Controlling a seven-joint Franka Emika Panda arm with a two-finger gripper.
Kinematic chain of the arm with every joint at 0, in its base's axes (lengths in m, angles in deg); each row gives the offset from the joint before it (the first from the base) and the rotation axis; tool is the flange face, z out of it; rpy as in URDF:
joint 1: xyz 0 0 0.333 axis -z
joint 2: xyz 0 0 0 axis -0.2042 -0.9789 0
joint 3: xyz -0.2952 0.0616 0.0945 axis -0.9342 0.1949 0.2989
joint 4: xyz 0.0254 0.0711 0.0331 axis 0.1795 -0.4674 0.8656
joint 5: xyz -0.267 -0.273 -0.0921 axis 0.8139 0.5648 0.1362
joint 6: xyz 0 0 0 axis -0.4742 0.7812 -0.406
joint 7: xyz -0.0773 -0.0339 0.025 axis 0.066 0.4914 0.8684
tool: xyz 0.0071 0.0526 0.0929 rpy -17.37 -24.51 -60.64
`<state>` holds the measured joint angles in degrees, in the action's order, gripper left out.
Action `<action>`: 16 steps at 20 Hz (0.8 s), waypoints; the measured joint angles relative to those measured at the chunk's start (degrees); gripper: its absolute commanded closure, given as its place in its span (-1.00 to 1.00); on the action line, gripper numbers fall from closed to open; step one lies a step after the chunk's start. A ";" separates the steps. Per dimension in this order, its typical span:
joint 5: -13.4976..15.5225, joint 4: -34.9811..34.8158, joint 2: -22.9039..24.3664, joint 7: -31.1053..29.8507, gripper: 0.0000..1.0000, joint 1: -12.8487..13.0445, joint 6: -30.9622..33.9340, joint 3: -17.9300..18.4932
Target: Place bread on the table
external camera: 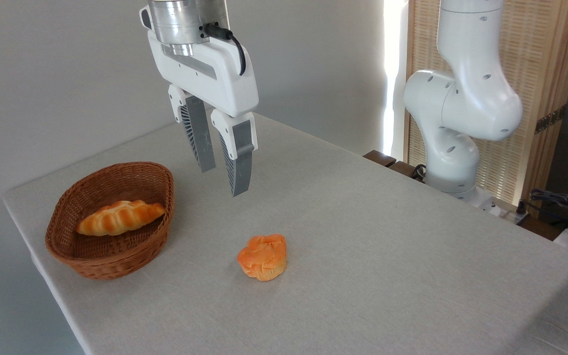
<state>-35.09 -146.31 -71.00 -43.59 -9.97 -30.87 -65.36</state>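
Nearest the camera is the table [412,276], its plain grey-beige cloth finely woven and matte. At the left sits an oval brown wicker basket [91,261] with ribbed, woven walls. The bread [119,218], a braided golden-orange loaf with paler creases and tapered ends, lies inside it, its right end by the right wall. To its right and above, my gripper [224,181] hangs in the air, its two grey ridged fingers [200,143] spread wide open and holding nothing. Below it, on the cloth, stands a round orange muffin-shaped bun [263,257] with a crumpled top. My white jointed base [454,118] rises at the right.
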 measured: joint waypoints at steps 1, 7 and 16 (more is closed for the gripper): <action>0.00 0.00 0.00 0.00 -1.00 0.00 0.00 0.00; 0.46 0.00 0.00 0.00 -1.00 -0.04 0.00 0.14; 2.92 0.00 0.00 0.00 -1.00 -0.04 0.00 0.14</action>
<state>-32.18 -146.31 -71.00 -43.59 -10.01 -30.87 -65.22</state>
